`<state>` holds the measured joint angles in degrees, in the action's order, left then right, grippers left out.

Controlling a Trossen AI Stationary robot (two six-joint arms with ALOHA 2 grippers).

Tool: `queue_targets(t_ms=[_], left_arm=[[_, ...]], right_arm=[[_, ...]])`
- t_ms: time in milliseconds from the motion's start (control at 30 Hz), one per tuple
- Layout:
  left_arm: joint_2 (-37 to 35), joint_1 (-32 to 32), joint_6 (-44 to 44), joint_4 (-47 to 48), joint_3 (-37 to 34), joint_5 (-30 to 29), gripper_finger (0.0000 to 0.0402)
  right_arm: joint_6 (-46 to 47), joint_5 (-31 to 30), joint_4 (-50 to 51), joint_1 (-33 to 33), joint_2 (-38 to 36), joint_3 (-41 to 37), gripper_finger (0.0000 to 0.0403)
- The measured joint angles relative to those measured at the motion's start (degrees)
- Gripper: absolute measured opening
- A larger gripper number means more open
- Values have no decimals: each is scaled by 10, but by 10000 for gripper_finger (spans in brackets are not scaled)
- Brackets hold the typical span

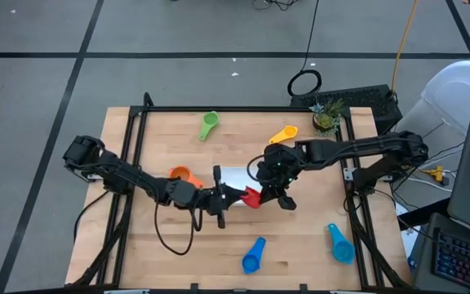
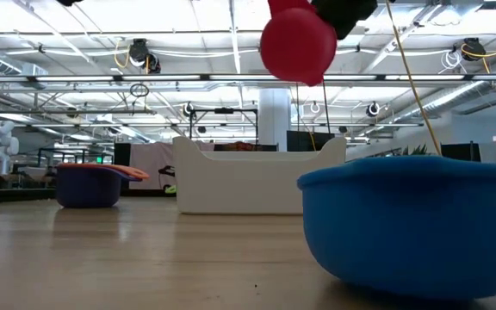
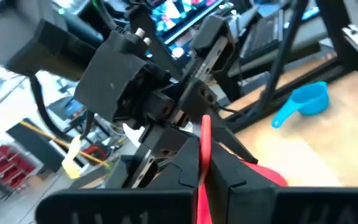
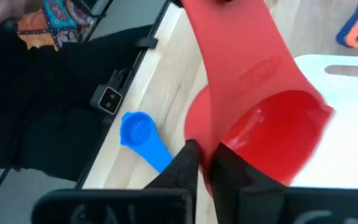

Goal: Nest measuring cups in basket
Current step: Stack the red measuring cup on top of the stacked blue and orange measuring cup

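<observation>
A red measuring cup (image 1: pixel 251 198) hangs in the air between both grippers, just in front of the white basket (image 1: pixel 233 174). My left gripper (image 1: pixel 223 198) is shut on its handle. My right gripper (image 1: pixel 266 196) is shut on its bowl. The low view shows the red cup (image 2: pixel 298 43) well above the table. The orange cup (image 1: pixel 182 174) lies left of the basket. The green cup (image 1: pixel 209 124) and yellow cup (image 1: pixel 284 133) lie at the far side. The dark blue cup (image 1: pixel 254 255) and light blue cup (image 1: pixel 339 243) lie near the front edge. My left gripper pinches the red cup's flat handle (image 3: pixel 204 146) between its two fingers, coming level from the table's left. The handle stands on edge between them. The cup is clear of the table. My right gripper holds the red cup's bowl wall (image 4: pixel 207 158) at the rim, one finger (image 4: pixel 238 177) inside the bowl and one (image 4: pixel 185 165) outside. It comes from the table's right. The cup is lifted clear, and its handle (image 4: pixel 235 43) points away from this gripper.
A small potted plant (image 1: pixel 326 118) stands at the far right corner. The dark blue cup's bowl (image 2: pixel 412 224) sits close in front of the low camera. Black frame rails run along the table's left, right and far edges.
</observation>
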<state>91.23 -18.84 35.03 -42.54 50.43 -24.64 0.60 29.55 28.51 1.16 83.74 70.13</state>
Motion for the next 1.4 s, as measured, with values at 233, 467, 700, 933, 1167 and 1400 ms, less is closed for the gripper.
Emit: queue_targets(t_ms=[233, 467, 700, 933, 1167, 1400], left_arm=[[-34, -14, 22, 15, 5, -46, 4], [-61, -29, 33, 19, 7, -70, 4], [-94, -39, 28, 28, 8, -56, 4], [-114, -46, 55, 113, 9, -162, 4], [-138, -53, 23, 266, 9, -278, 4], [-136, -73, -8, 443, 8, -414, 4]], right_arm=[[-14, -16, -8, -5, 0, 3, 97], [-47, -65, 9, -4, -18, 2, 176], [-55, -124, 17, -11, -24, -1, 210], [-55, -132, 57, -11, -25, 0, 209], [-51, -266, 148, -11, -29, 0, 208], [-10, -406, 239, -11, -29, 0, 208]])
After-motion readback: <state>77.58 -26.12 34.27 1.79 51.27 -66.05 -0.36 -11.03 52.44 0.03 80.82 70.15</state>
